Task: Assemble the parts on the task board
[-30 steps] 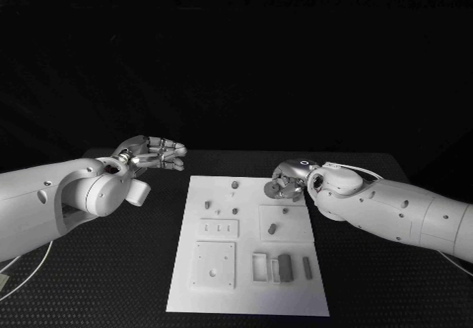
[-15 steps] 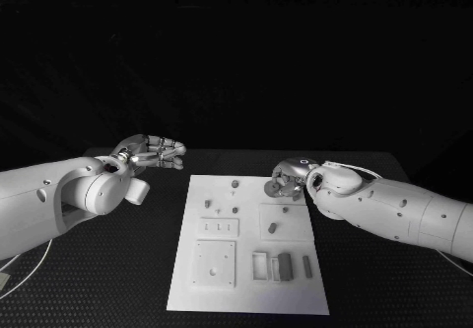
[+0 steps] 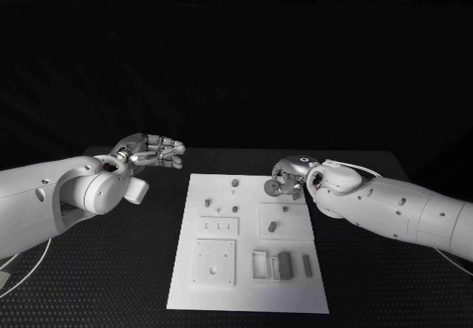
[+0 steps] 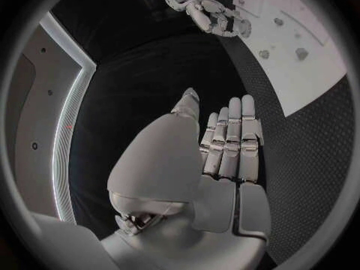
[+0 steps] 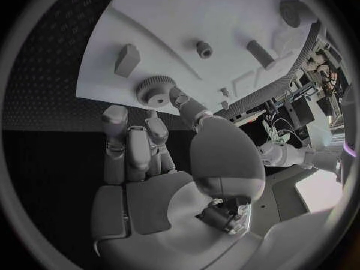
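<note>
The white task board (image 3: pixel 251 273) lies mid-table with small grey parts standing and lying on it. At its far right corner my right hand (image 3: pixel 288 179) has its thumb against a grey toothed gear (image 3: pixel 271 186) that lies on the board. In the right wrist view the gear (image 5: pixel 153 91) sits at the board's edge (image 5: pixel 188 30) with the thumb tip against it. My left hand (image 3: pixel 153 152) hovers over the black table, left of the board's far corner. Its fingers (image 4: pixel 233 138) are stretched out side by side and hold nothing.
Short pegs (image 3: pixel 236 183) stand on the board's far half. A dark block (image 3: pixel 285 265) and a rod (image 3: pixel 307 265) lie by a slotted frame near the front. A square plate (image 3: pixel 215 263) sits front left. Black table mat (image 3: pixel 118 273) surrounds the board.
My right hand has stayed nearly in place by the gear at the board's far right corner. The left hand has barely moved.
</note>
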Tool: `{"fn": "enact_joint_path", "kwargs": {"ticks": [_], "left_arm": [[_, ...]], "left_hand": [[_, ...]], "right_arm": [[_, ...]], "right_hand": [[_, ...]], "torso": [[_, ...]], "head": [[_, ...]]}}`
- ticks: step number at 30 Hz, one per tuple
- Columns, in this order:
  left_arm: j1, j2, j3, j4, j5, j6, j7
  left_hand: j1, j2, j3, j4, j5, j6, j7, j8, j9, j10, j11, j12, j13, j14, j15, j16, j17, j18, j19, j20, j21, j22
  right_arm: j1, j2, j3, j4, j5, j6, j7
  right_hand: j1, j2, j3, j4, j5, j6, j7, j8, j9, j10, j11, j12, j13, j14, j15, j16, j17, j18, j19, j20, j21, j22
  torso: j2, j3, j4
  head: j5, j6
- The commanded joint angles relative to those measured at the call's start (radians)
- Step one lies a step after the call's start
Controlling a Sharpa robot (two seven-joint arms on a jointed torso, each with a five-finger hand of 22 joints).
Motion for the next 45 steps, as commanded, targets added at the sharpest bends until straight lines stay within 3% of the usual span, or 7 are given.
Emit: {"fn": "enact_joint_path", "kwargs": {"ticks": [1, 9, 16, 21, 31, 40, 45], "left_arm": [[0.001, 0.0, 0.001, 0.004, -0.005, 0.012, 0.01], [0.001, -0.003, 0.001, 0.008, -0.006, 0.012, 0.009], [0.001, -0.005, 0.001, 0.009, -0.007, 0.011, 0.01], [0.001, -0.007, 0.001, 0.011, -0.008, 0.011, 0.009], [0.001, -0.008, 0.001, 0.012, -0.008, 0.011, 0.008], [0.001, -0.008, 0.001, 0.012, -0.008, 0.012, 0.009], [0.001, -0.008, 0.001, 0.012, -0.008, 0.012, 0.008]], "left_hand": [[0.003, -0.005, -0.005, -0.002, 0.001, 0.002, -0.001, -0.006, -0.001, -0.005, -0.004, -0.004, -0.002, 0.003, 0.002, -0.005, 0.002, 0.019, 0.006, -0.002, -0.004, -0.001], [0.003, -0.005, -0.005, -0.002, 0.001, 0.002, -0.001, -0.006, -0.001, -0.005, -0.004, -0.004, -0.002, 0.003, 0.002, -0.005, 0.002, 0.019, 0.006, -0.002, -0.004, -0.001], [0.003, -0.005, -0.005, -0.002, 0.001, 0.002, -0.001, -0.006, -0.001, -0.005, -0.004, -0.004, -0.002, 0.003, 0.002, -0.005, 0.002, 0.019, 0.006, -0.002, -0.004, -0.001], [0.003, -0.005, -0.005, -0.002, 0.001, 0.002, -0.001, -0.006, -0.001, -0.005, -0.004, -0.004, -0.002, 0.003, 0.002, -0.005, 0.002, 0.019, 0.006, -0.002, -0.004, -0.001], [0.003, -0.005, -0.005, -0.002, 0.001, 0.002, -0.001, -0.006, -0.001, -0.005, -0.004, -0.004, -0.002, 0.003, 0.002, -0.005, 0.002, 0.019, 0.006, -0.002, -0.004, -0.001], [0.003, -0.005, -0.005, -0.002, 0.001, 0.002, -0.001, -0.006, -0.001, -0.005, -0.004, -0.004, -0.002, 0.003, 0.002, -0.005, 0.002, 0.019, 0.006, -0.002, -0.004, -0.001], [0.003, -0.005, -0.005, -0.002, 0.001, 0.002, -0.001, -0.006, -0.001, -0.005, -0.004, -0.004, -0.002, 0.003, 0.002, -0.005, 0.002, 0.019, 0.006, -0.002, -0.004, -0.001]], "right_arm": [[-0.001, 0.005, 0.001, -0.007, -0.002, -0.004, 0.004], [-0.009, 0.023, 0.001, -0.027, 0.001, 0.005, 0.003], [-0.016, 0.029, 0.001, -0.045, 0.016, 0.014, 0.012], [-0.019, 0.027, 0.0, -0.052, 0.016, 0.016, 0.013], [-0.02, 0.026, 0.0, -0.056, 0.016, 0.021, 0.017], [-0.032, 0.04, 0.0, -0.074, 0.023, 0.025, 0.034], [-0.039, 0.048, 0.0, -0.086, 0.023, 0.024, 0.035]], "right_hand": [[-0.007, 0.002, -0.001, -0.005, 0.002, -0.004, 0.004, -0.006, 0.0, -0.009, 0.003, -0.005, -0.003, -0.006, 0.0, 0.0, -0.002, 0.109, -0.001, -0.005, 0.003, 0.017], [-0.022, -0.017, 0.006, 0.005, 0.002, -0.027, 0.009, -0.022, -0.006, -0.038, 0.008, -0.029, -0.033, -0.011, 0.004, -0.005, -0.016, 0.109, -0.002, -0.003, 0.0, 0.016], [-0.024, -0.018, 0.009, 0.008, 0.002, -0.028, 0.01, -0.024, -0.007, -0.04, 0.009, -0.028, -0.036, -0.011, 0.005, -0.006, -0.016, 0.109, -0.002, -0.003, -0.001, 0.015], [-0.019, -0.007, 0.013, 0.003, 0.002, -0.006, 0.005, -0.013, -0.002, -0.04, 0.004, -0.023, -0.041, -0.01, 0.001, -0.005, -0.014, 0.109, -0.003, -0.004, 0.0, 0.017], [-0.017, 0.004, 0.013, -0.005, 0.002, 0.002, 0.002, -0.01, 0.001, -0.04, 0.001, -0.019, -0.045, -0.01, -0.002, -0.005, -0.015, 0.109, -0.003, -0.004, 0.001, 0.017], [-0.013, 0.042, 0.01, -0.013, 0.002, 0.026, -0.005, 0.001, 0.007, -0.034, -0.005, -0.009, -0.049, -0.01, -0.008, -0.005, -0.014, 0.109, -0.006, -0.003, 0.003, 0.018], [-0.011, 0.053, 0.006, -0.015, 0.002, 0.039, -0.01, 0.006, 0.009, -0.029, -0.01, -0.003, -0.05, -0.01, -0.012, -0.005, -0.013, 0.109, -0.008, -0.003, 0.004, 0.019]], "torso": [[-0.001, -0.0003, 0.0015], [0.001, 0.0003, 0.0005], [0.0, 0.0003, 0.001], [-0.001, -0.0002, 0.0007], [-0.001, 0.0007, -0.002], [-0.001, 0.0003, -0.0011], [-0.001, 0.0001, -0.0005]], "head": [[-0.001, -0.001], [0.002, -0.004], [0.0, -0.008], [0.003, -0.014], [0.003, -0.014], [0.001, -0.014], [0.001, -0.016]]}}
